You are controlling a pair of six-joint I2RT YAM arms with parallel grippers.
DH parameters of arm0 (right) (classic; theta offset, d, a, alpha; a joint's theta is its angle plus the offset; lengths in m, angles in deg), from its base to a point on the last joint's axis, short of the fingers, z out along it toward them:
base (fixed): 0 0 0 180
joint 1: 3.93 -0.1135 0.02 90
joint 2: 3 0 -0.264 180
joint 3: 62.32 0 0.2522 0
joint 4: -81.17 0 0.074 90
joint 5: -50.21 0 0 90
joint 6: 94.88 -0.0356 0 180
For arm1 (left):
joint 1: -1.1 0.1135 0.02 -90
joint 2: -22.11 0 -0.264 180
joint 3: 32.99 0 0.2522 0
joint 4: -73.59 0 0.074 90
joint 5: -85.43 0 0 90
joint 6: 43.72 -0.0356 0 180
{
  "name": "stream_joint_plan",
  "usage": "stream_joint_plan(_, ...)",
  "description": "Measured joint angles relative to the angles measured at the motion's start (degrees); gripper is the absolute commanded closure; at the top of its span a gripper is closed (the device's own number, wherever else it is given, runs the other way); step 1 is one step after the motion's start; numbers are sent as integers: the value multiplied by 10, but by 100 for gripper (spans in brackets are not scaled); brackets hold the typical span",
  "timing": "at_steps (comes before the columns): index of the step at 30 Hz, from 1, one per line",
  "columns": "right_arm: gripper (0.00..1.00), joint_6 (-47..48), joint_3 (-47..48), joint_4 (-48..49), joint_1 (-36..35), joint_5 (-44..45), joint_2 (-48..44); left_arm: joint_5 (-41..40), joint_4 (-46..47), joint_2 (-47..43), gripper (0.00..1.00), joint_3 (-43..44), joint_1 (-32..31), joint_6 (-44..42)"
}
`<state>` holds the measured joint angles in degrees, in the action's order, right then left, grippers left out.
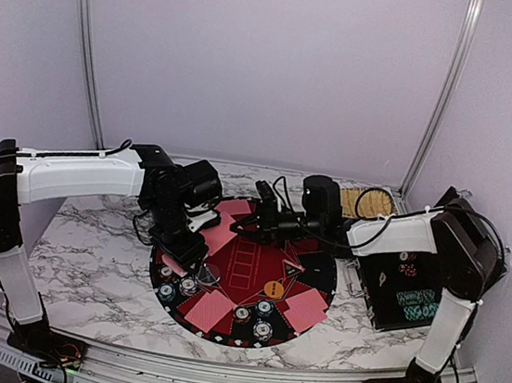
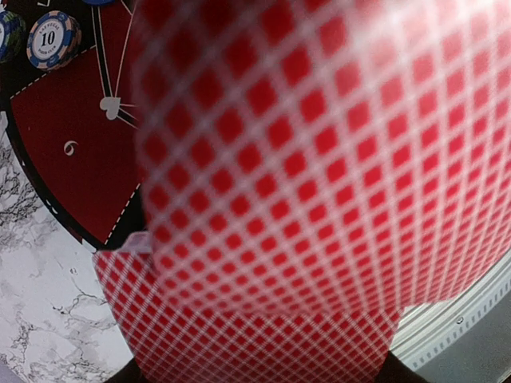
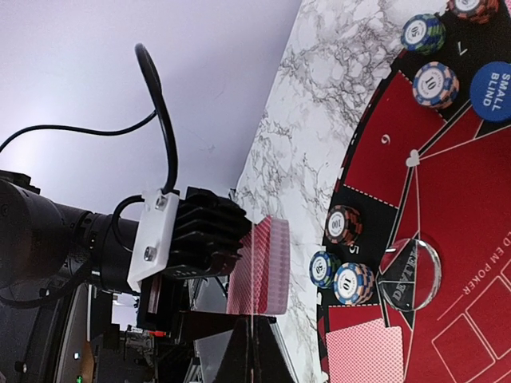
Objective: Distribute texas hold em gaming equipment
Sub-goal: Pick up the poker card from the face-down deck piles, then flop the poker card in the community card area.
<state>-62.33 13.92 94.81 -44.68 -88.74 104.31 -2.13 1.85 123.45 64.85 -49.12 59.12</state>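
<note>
Deck (image 1: 222, 235) of pink-red-backed playing cards hangs over the left part of the large round black-and-red mat (image 1: 245, 279). The left hand (image 1: 202, 237) grips it, and the right hand (image 1: 244, 226), fingers closed, meets it from the other side. Face-down cards (image 1: 209, 309) lie at several places on the mat, among small striped poker chips (image 1: 262, 331) and an orange round button (image 1: 273, 288). On the white marble tabletop (image 1: 88, 264), just beside the mat's right edge, a black rectangular case (image 1: 383, 296) holds teal-green pieces and something red-dotted, too small to identify.

From the left wrist, the blurred diamond-patterned back of a card held by the right hand fills most of the view and hides the fingers. 2 chips sit on the mat at upper left, 1 marked 10.

From the right wrist, the deck (image 3: 257, 267) shows edge-on, clamped in the left hand above the tabletop. The right hand's own fingers are closed just below it, a card pinched between them. On the mat are 3 clustered chips, a blue round button (image 3: 491, 90) reading SMALL BLIND and a clear round button (image 3: 411, 271).
</note>
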Motion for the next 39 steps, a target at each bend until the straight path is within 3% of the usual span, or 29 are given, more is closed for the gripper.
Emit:
stream_joint_plan(14, 100, 24, -22, -25, 47, 15, -20, 2, 9, 0, 65, -40, 39, 7)
stream_joint_plan(21, 100, 118, 18, -154, 58, 77, -20, 6, 14, 0, 65, -58, 78, 5)
stream_joint_plan(27, 100, 236, 119, -295, 55, 197, -13, 8, 24, 0, 65, -69, 116, -2)
stream_joint_plan(33, 100, 338, 245, -438, 26, 394, 27, 7, 30, 0, 65, -72, 142, -3)
stream_joint_plan(39, 100, 378, 345, -550, -28, 578, 96, 9, 35, 0, 65, -75, 143, -3)
